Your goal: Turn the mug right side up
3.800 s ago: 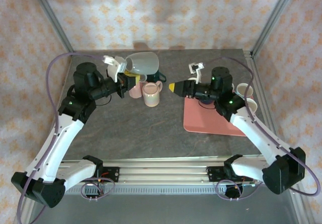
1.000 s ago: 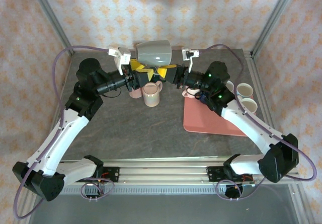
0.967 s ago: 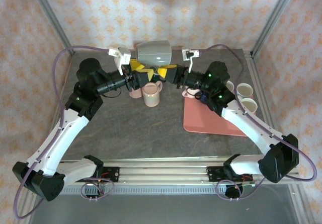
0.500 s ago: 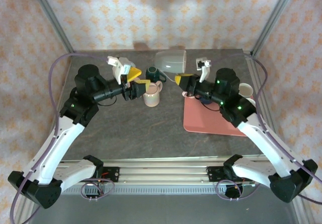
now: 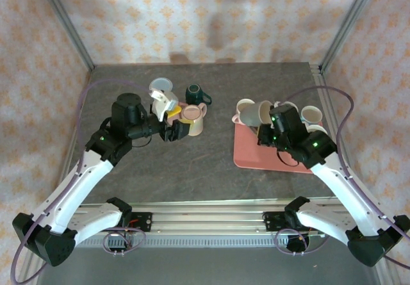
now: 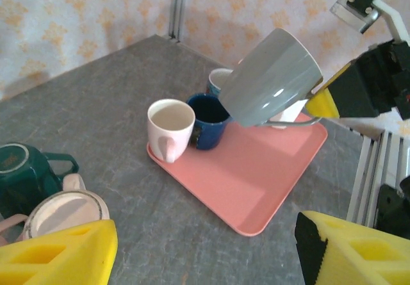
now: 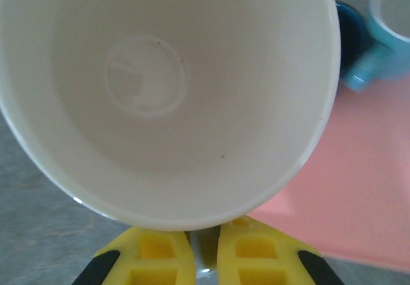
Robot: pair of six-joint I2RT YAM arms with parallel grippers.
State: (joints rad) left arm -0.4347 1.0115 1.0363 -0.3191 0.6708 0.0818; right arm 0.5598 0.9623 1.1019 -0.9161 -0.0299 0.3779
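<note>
Space is kept between the yellow fingers of the left gripper, which is held apart and empty above the tabletop, left of the middle and nearer the far edge. Just beside it, a pink mug and a dark green mug are stood upside down close together, and a set-down on that side is judged to be crowded by them.

Further right, the grey mug is held in the air over the far-left corner of the pink tray. It is clamped by the right gripper, apparently at its handle. The mug is tilted, with its mouth turned up towards the right wrist and its base slanted down. The turn is therefore judged partly done, and the mug is not yet set down.

Below and beside it, a white mug and a dark blue mug are stood on the tray, so a straight descent is judged to be blocked. The near part of the tray is bare. A cream mug is placed near the tabletop's right edge.
</note>
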